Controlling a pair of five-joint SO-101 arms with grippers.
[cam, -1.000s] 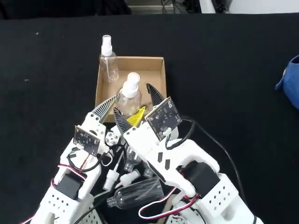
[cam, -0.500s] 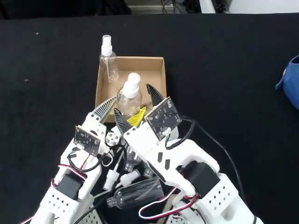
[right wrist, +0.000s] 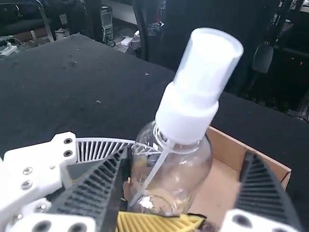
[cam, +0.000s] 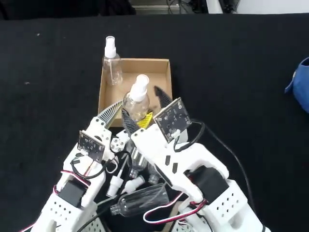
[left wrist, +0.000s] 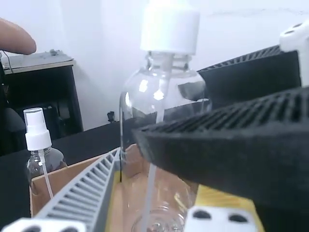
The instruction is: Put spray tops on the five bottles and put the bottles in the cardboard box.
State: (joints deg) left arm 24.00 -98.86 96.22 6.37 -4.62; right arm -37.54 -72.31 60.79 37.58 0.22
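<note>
High view, cardboard box (cam: 167, 72): open-topped on the black table (cam: 231, 58), its near part under both grippers' fingertips
High view, slim spray bottle (cam: 112, 63): upright with its white top on, at the far box corner on the left gripper's side
High view, round spray bottle (cam: 136, 99): capped, over the near part of the box, between the fingers of both grippers
High view, left gripper (cam: 134, 111): closed onto the round spray bottle, grey finger on one side, yellow finger on the other
High view, right gripper (cam: 140, 100): black fingers spread wide, straddling the same bottle
High view, uncapped bottle (cam: 140, 200): on its side well behind both grippers, between the arm bases, outside the box
High view, loose spray tops (cam: 116, 184): near that bottle's neck, also behind the grippers
High view, blue object (cam: 300, 89): well apart from the right gripper, on its outer side
Left wrist view, round spray bottle (left wrist: 159, 121): close ahead, grey finger (left wrist: 82, 193) against its wall; whether its base rests on the box floor cannot be told
Left wrist view, slim spray bottle (left wrist: 41, 154): beyond the grey finger, by the box wall (left wrist: 67, 171)
Left wrist view, right gripper's black fingers (left wrist: 231, 145): crossing just beside the round spray bottle
Right wrist view, right gripper (right wrist: 186, 159): wide open, box floor (right wrist: 224, 183) showing between the bottle and one black finger
Right wrist view, round spray bottle (right wrist: 174, 169): clear, dip tube visible inside
Right wrist view, left gripper's grey finger (right wrist: 104, 145): curving in to the bottle's side
</note>
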